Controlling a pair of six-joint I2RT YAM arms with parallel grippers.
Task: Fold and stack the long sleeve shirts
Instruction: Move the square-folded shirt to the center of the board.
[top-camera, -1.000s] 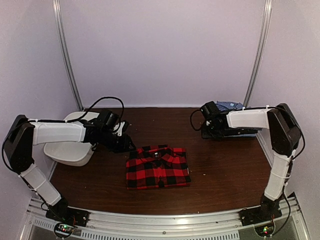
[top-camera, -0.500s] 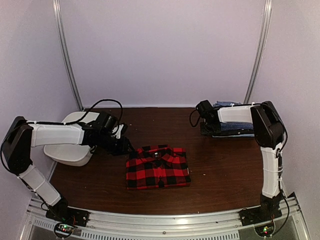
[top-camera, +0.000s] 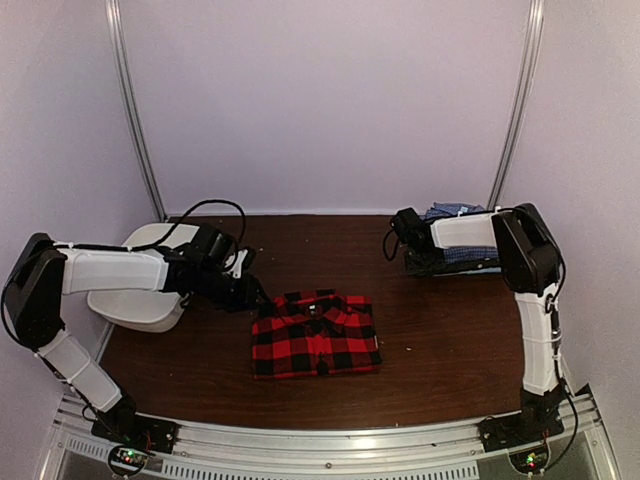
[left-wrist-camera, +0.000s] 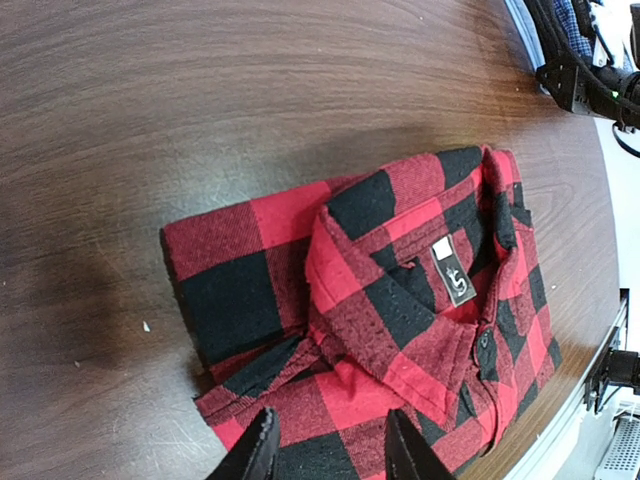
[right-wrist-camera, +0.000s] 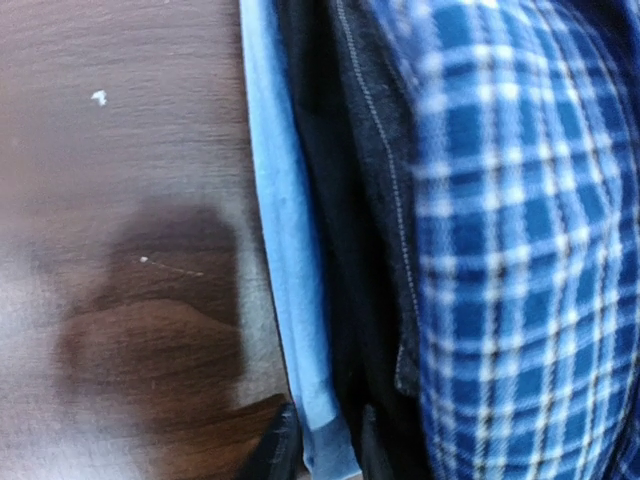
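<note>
The red-and-black plaid shirt (top-camera: 315, 335) (left-wrist-camera: 400, 300) lies folded flat on the table's middle, collar up. My left gripper (top-camera: 262, 298) (left-wrist-camera: 333, 452) hovers open over its far left corner, nothing between the fingers. At the back right the blue-and-white check shirt (top-camera: 468, 255) (right-wrist-camera: 520, 250) tops a pile, over a dark denim layer (right-wrist-camera: 350, 200) and a light blue cloth layer (right-wrist-camera: 285, 250). My right gripper (top-camera: 410, 250) (right-wrist-camera: 325, 452) is at the pile's left edge, its jaws closed narrowly on the light blue layer's edge.
A white tub (top-camera: 130, 300) stands at the left edge behind my left arm. Dark wooden table (top-camera: 440, 340) runs to a metal rail at the near edge. Upright poles (top-camera: 135, 110) frame the back corners.
My right arm has drawn in toward the pile's left edge and its jaws have narrowed onto the light blue edge. The left gripper and the plaid shirt have hardly moved.
</note>
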